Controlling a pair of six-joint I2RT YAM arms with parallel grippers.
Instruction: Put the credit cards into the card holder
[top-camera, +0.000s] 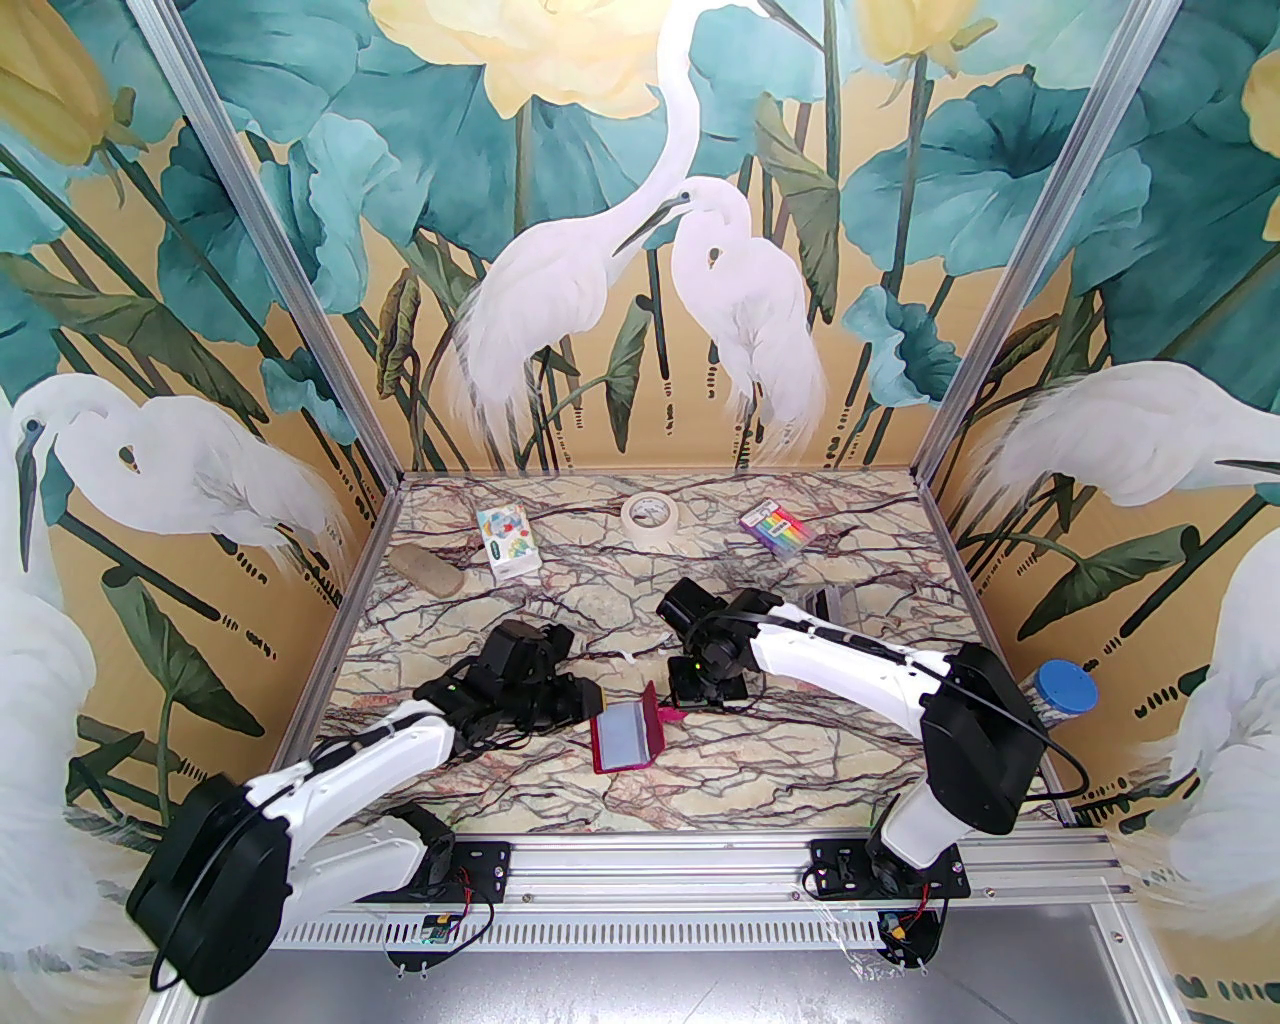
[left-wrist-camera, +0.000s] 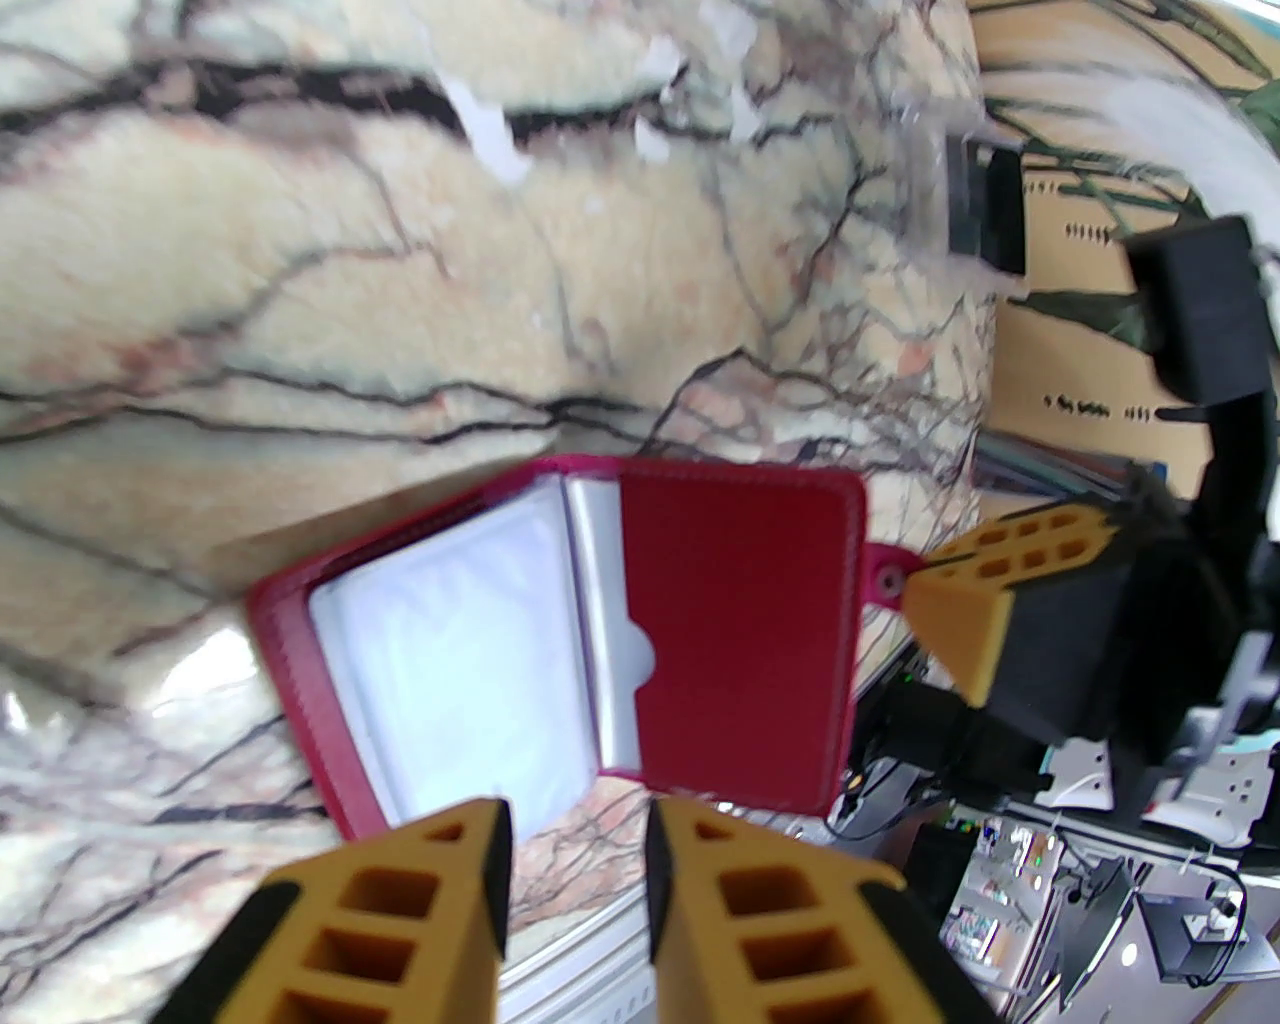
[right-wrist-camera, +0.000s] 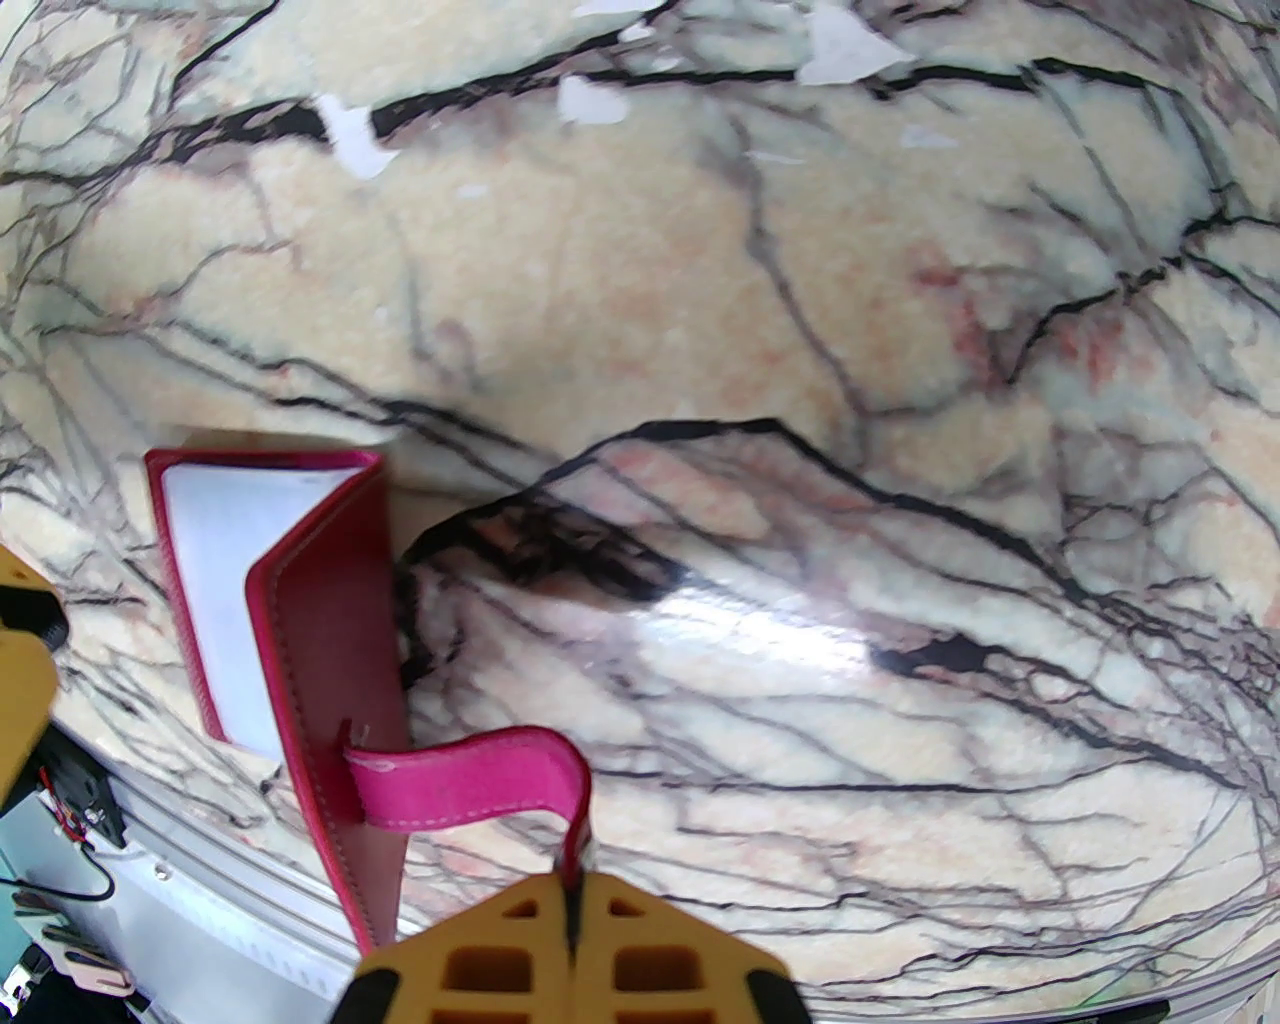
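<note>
- Two white and black robot arms are bolted at the near edge of a marble-patterned table and reach inward towards each other.
- Between them, in the near middle of the table, lies the card holder, a small dark red wallet, open.
- One cover of the wallet lies flat on the table. The other is raised at an angle on the right.
- Inside the wallet are pale, shiny sleeve pages. I cannot tell whether a card sits in them.
- The left gripper is just at the wallet's left edge. Its orange fingers are slightly apart, with nothing between them.
- The right gripper is clamped on the pink snap tab of the raised cover and holds that cover up.
- Behind the right arm, a clear plastic box rests on the table.
- Off the table's right edge stands a blue-lidded jar.
- Along the far side, from left to right, are:
  - a beige lump
  - a white box with coloured shapes
  - a roll of masking tape
  - a rainbow-striped packet
</note>
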